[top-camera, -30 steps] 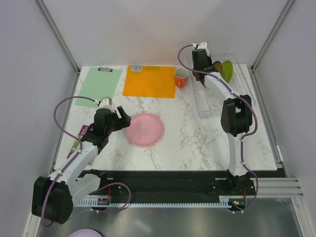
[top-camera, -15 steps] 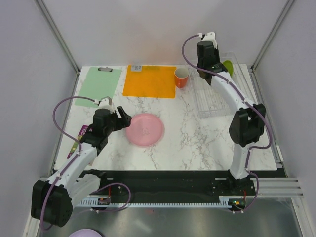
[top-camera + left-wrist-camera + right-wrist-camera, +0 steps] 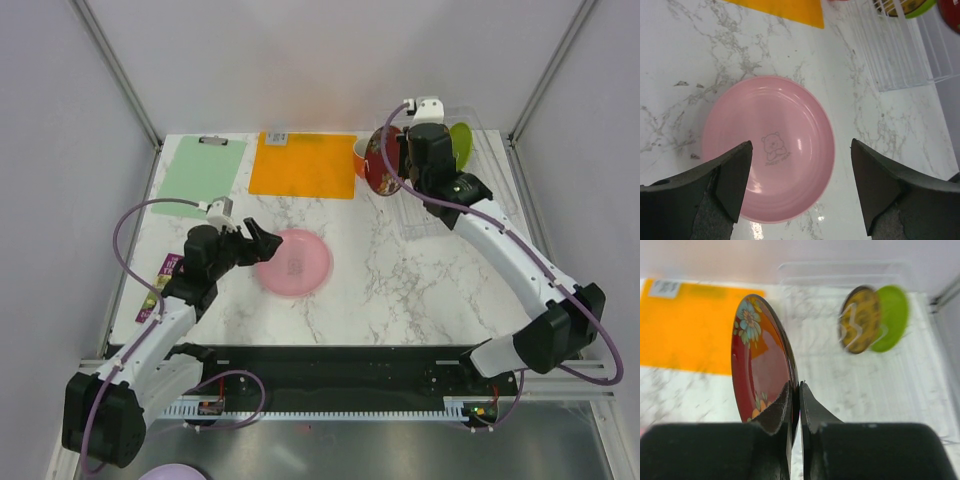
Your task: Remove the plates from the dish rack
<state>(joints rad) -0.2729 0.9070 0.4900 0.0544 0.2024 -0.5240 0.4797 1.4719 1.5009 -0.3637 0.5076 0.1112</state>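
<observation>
Dish rack (image 3: 428,215) lies ahead and to the right of my right gripper (image 3: 795,387); pink plate (image 3: 769,175) lies flat under my left gripper (image 3: 800,145), jaws spread wide, holding nothing; right gripper's clamped on the red floral plate (image 3: 760,360), held on edge; yellow plate (image 3: 860,320) and green plate (image 3: 892,310) stand racked beyond it.

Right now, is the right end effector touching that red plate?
Touching. Right wrist view: the right end effector pinches the red plate by its rim.
</observation>
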